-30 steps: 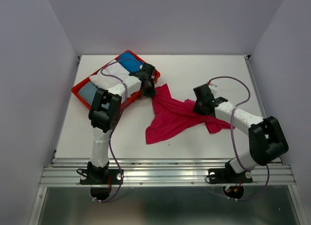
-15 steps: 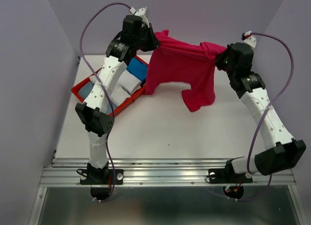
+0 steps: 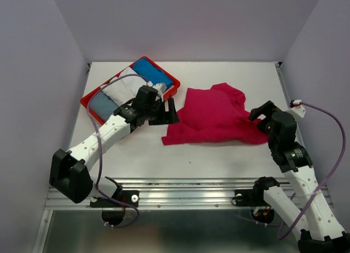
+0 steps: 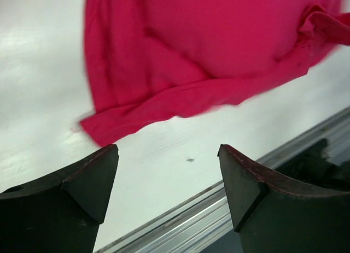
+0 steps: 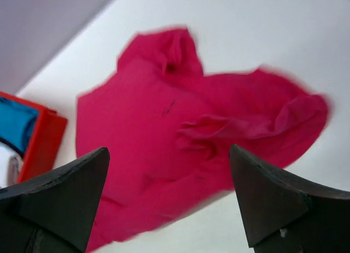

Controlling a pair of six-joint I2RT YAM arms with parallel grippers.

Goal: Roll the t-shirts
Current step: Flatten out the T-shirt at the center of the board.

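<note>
One magenta t-shirt (image 3: 213,116) spread on table (image 3: 229,78); left gripper (image 4: 167,147), right gripper (image 5: 168,148) agape.

the magenta-pink t-shirt (image 3: 213,113) lies spread, rumpled, right of the table's (image 3: 229,72) middle; white tee (image 3: 123,87), bright blue tee (image 3: 150,71), grey-blue tee (image 3: 100,104) packed together by its far left corner.

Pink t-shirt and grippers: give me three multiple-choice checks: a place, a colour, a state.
1. Relative to the red tray, the pink t-shirt lies: A inside it; B right of it, on the table; C under it.
2. The shirt at the tray's far end is: A bright blue; B green; C yellow.
3. The left gripper and right gripper are: A shut on cloth; B shut, empty; C open, empty.
B: it lies on the table beside the tray; A: blue shows from above; C: fingers parted, nothing between.
</note>
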